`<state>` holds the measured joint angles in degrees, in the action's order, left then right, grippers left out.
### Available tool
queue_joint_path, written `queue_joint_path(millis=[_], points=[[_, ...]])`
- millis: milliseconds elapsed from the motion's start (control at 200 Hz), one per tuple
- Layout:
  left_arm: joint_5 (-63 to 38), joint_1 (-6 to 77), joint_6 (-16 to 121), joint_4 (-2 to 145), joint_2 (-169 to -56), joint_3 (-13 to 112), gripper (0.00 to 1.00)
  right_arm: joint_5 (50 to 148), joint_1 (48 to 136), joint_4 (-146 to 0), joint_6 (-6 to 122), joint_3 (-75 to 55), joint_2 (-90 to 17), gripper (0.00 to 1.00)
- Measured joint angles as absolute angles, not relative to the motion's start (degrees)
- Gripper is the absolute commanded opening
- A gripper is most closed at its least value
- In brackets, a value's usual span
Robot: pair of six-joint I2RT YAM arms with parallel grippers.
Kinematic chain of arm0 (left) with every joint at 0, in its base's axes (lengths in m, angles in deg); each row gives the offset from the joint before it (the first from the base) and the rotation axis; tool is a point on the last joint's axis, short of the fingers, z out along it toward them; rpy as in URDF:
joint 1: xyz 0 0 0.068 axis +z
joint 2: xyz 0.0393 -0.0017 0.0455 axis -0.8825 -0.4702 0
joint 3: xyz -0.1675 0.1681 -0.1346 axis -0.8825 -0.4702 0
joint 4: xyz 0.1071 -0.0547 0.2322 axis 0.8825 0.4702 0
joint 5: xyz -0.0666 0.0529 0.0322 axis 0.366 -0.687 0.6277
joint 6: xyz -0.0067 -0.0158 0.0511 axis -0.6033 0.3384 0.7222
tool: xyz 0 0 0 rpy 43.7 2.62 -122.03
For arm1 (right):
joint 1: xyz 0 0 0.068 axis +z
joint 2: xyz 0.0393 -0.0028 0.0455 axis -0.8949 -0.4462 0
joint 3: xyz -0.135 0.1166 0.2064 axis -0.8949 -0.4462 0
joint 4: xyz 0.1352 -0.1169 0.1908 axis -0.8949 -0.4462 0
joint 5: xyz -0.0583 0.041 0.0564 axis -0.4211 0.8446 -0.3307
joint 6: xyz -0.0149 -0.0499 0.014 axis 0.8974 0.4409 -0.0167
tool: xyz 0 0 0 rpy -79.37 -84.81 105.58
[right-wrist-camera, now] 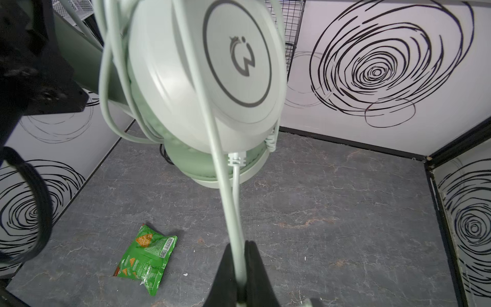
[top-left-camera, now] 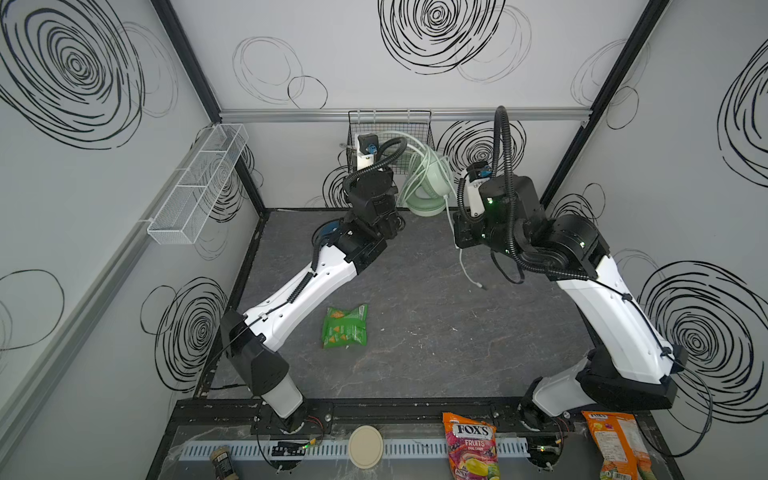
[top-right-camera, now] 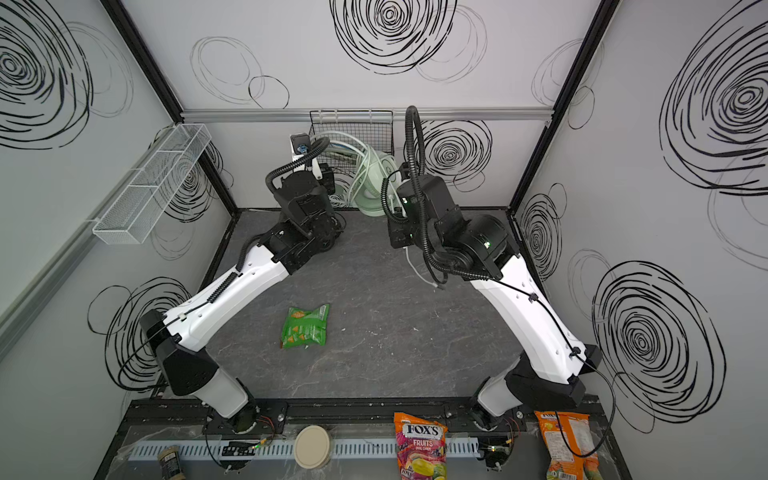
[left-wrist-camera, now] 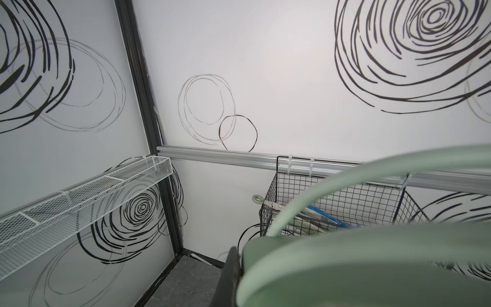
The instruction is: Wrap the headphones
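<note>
right wrist view: right pincer [right-wrist-camera: 240,268] closed on the pale cable [right-wrist-camera: 225,186], which runs straight from it back to the mint headphones [right-wrist-camera: 202,79]. left pincer [left-wrist-camera: 239,265] grips them, raised over the table's [right-wrist-camera: 332,212] rear edge. right arm judged nearer the loose end.

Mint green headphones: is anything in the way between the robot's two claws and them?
Nothing visible. The left gripper clamps the mint green plastic headphones, and the right gripper pinches their pale cable; the green snack packet lies apart.
</note>
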<state>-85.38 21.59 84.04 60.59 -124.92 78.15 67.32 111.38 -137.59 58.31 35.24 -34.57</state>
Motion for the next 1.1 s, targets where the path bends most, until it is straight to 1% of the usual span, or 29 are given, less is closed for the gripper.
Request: queue_joint_path(millis=[190, 350, 480, 590, 635, 670, 755, 795, 921, 1011, 1101], points=[[-86.19, 21.18, 90.12, 54.41, -126.36, 78.15, 0.00, 68.71, 109.98, -137.72, 58.20, 34.16, -34.44, 0.12], [-87.81, 21.07, 90.75, 51.72, -126.91, 78.28, 0.00, 72.26, 108.99, -138.07, 57.44, 32.18, -34.09, 0.15], [-89.38, 20.76, 88.70, 52.59, -127.50, 80.07, 0.00, 74.94, 108.80, -137.57, 56.56, 30.89, -33.81, 0.19], [-89.21, 20.48, 82.53, 57.93, -128.15, 82.89, 0.00, 75.71, 108.73, -135.71, 56.32, 28.04, -32.63, 0.21], [-88.68, 20.17, 79.52, 60.48, -128.18, 83.66, 0.00, 75.82, 108.73, -134.64, 56.23, 26.10, -31.69, 0.24], [-88.24, 19.89, 77.18, 62.58, -128.11, 84.20, 0.00, 75.88, 108.71, -133.37, 56.21, 24.26, -30.68, 0.29], [-85.91, 19.73, 70.84, 68.29, -127.91, 84.88, 0.00, 76.12, 108.67, -128.89, 56.80, 18.14, -26.81, 0.50], [-84.18, 19.82, 67.65, 71.48, -127.67, 84.95, 0.00, 76.47, 108.64, -125.46, 56.67, 13.79, -23.82, 0.55], [-79.11, 20.85, 60.63, 81.86, -127.54, 86.93, 0.00, 79.62, 108.60, -114.07, 57.81, -2.62, -11.40, 0.66], [-74.76, 22.14, 55.85, 88.81, -127.52, 89.34, 0.00, 83.95, 108.62, -103.56, 58.09, -15.71, -0.67, 0.71], [-70.58, 23.71, 51.45, 93.84, -127.48, 91.52, 0.00, 86.83, 108.64, -95.19, 57.55, -26.36, 7.42, 0.74]])
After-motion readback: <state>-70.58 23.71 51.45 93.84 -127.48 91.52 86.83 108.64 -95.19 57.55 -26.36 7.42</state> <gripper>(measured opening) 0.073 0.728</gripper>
